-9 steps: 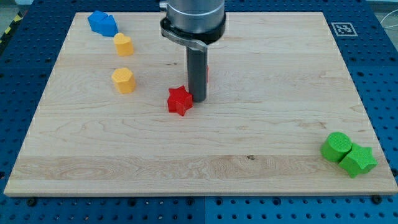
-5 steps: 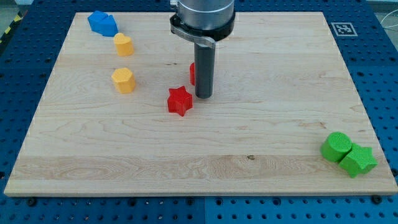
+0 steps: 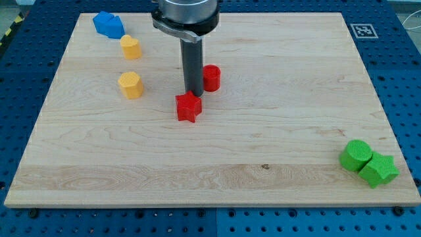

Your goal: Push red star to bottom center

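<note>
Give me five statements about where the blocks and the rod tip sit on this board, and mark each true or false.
1. My tip is just above the red star in the view. True.
2. The red cylinder lies left of the rod. False: it is right of it.
3. The green cylinder and the green star touch. True.
4. The blue block is at the bottom right. False: top left.
5. The red star has reached the bottom centre. False: it sits around mid-board.
</note>
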`<state>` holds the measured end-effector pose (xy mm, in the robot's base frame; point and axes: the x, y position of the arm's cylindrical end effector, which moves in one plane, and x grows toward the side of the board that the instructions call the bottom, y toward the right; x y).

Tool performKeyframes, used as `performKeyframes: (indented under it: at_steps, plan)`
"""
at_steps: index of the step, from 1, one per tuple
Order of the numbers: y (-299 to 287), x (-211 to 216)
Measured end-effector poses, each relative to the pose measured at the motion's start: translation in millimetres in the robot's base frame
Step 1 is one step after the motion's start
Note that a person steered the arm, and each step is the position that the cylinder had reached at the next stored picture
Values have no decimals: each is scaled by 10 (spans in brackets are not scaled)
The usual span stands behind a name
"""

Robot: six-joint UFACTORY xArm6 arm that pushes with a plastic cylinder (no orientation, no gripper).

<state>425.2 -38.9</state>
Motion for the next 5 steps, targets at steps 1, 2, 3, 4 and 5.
performKeyframes:
  at_steps: [1,2,3,4,5]
  plan:
    - [-88,0]
    - [-106,82]
    - [-55,231]
    - [70,421]
    - [234,601]
